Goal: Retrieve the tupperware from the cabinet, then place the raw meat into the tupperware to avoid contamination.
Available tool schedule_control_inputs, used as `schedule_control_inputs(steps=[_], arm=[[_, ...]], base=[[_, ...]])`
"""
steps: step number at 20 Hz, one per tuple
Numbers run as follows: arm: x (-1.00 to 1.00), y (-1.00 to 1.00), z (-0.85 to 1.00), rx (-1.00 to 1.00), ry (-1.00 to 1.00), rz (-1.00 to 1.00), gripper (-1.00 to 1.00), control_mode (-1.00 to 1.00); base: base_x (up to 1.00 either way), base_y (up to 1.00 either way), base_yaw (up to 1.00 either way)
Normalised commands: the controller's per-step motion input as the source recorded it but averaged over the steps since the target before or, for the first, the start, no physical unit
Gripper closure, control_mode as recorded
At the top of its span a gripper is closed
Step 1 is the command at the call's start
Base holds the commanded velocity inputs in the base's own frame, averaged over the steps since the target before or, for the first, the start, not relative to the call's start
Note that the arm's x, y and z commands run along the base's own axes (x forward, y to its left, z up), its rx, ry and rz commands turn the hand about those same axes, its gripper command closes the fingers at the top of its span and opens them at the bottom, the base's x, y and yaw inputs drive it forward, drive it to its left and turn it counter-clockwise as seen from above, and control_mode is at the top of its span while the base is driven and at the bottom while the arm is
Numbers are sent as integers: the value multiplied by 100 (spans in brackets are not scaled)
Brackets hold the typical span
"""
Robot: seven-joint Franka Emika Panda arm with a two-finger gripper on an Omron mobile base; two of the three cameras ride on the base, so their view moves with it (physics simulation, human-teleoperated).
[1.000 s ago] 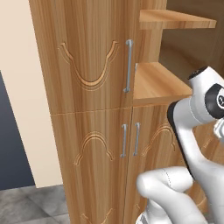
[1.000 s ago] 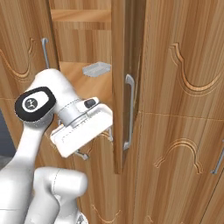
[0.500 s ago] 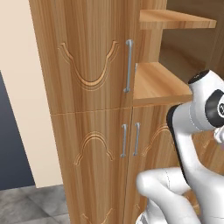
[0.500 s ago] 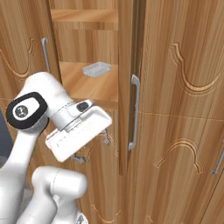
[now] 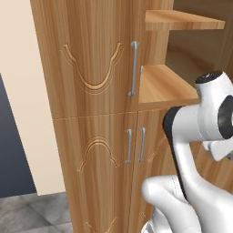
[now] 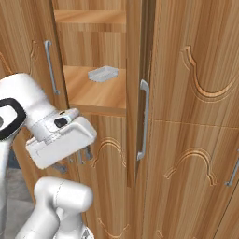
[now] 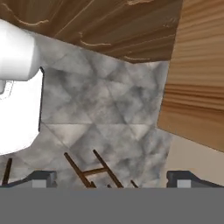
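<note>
The tupperware (image 6: 103,73), a small clear box, rests on the middle shelf inside the cabinet (image 6: 186,140). The cabinet's right upper door (image 6: 134,93) stands open, edge-on to the right base view, its silver handle (image 6: 144,119) facing me. In that view my gripper (image 6: 73,160) hangs below and left of the shelf, pointing down, apart from the door. In the hand view the gripper (image 7: 111,179) is open with nothing between its fingertips (image 7: 40,177), above grey floor. The raw meat is out of view.
The left upper door (image 5: 91,59) is shut, with its bar handle (image 5: 133,68) beside the open shelves (image 5: 168,84). The two lower doors (image 5: 109,159) are shut. Dark brown bars (image 7: 92,170) lie over the grey tiled floor (image 7: 109,118) under the hand.
The hand has drawn back down and to the left, away from the open door's handle. The door has swung slightly wider. The jaws stay open.
</note>
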Motion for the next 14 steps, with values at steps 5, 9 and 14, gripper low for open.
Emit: schedule_control_inputs(steps=[5,9,14], arm=[[7,22,0,36,-46,-15,-100,-100],[24,38,2,27,-38,-7,-100,-100],[10,53,22,7,-33,0,-100,-100]], base=[[0,0,0],[0,0,0],[0,0,0]])
